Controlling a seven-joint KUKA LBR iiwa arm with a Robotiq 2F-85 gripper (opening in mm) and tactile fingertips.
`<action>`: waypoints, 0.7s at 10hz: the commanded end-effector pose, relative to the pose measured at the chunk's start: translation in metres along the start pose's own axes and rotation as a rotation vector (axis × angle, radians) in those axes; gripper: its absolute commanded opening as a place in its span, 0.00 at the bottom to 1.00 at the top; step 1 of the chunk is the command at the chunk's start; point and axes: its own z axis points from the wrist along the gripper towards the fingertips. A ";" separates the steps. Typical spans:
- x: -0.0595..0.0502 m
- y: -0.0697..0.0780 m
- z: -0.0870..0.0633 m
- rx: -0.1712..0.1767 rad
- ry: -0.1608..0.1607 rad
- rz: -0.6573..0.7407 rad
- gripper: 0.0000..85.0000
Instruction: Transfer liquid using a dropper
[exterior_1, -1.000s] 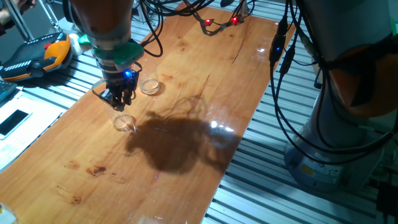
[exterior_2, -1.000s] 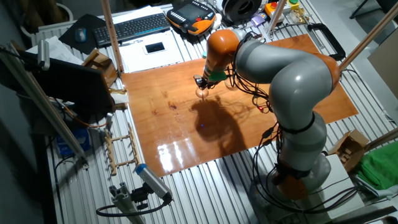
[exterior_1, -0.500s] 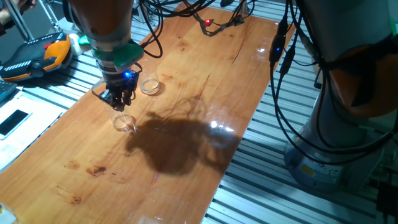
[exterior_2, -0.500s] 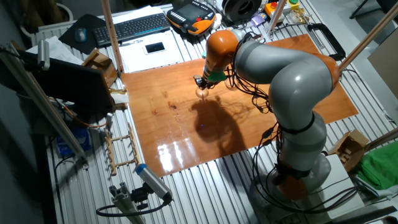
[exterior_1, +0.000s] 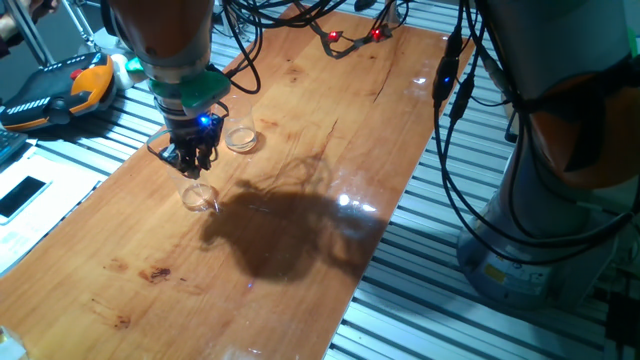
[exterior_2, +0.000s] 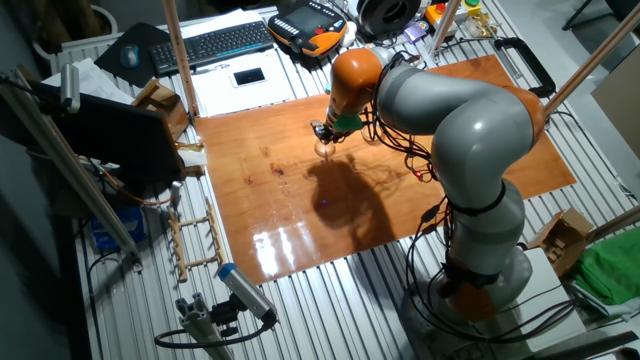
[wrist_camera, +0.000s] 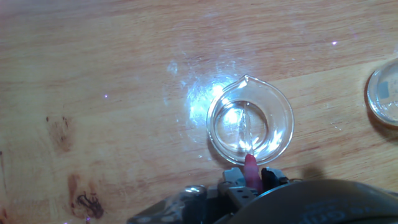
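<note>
Wooden table (exterior_1: 300, 150) holds two clear cups: a spouted beaker (wrist_camera: 250, 124) and another cup (wrist_camera: 384, 93), cut off at frame edge. Gripper (exterior_1: 193, 160) hovers above the beaker, jaws closed on the dropper (wrist_camera: 250, 168), mostly hidden.

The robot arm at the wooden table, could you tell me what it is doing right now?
The arm's end effector holds a thin clear dropper upright over a small clear beaker on the wooden table. In the hand view the dropper's stem reaches down into the beaker, with its pink end pinched between the fingers. A second small clear dish stands apart, further along the table. Whether liquid is being drawn or released cannot be told.
</note>
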 end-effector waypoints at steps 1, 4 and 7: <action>0.000 0.000 0.000 0.000 0.000 0.000 0.30; 0.000 0.000 0.000 0.000 0.000 -0.002 0.26; 0.000 0.000 0.000 0.000 -0.001 -0.002 0.24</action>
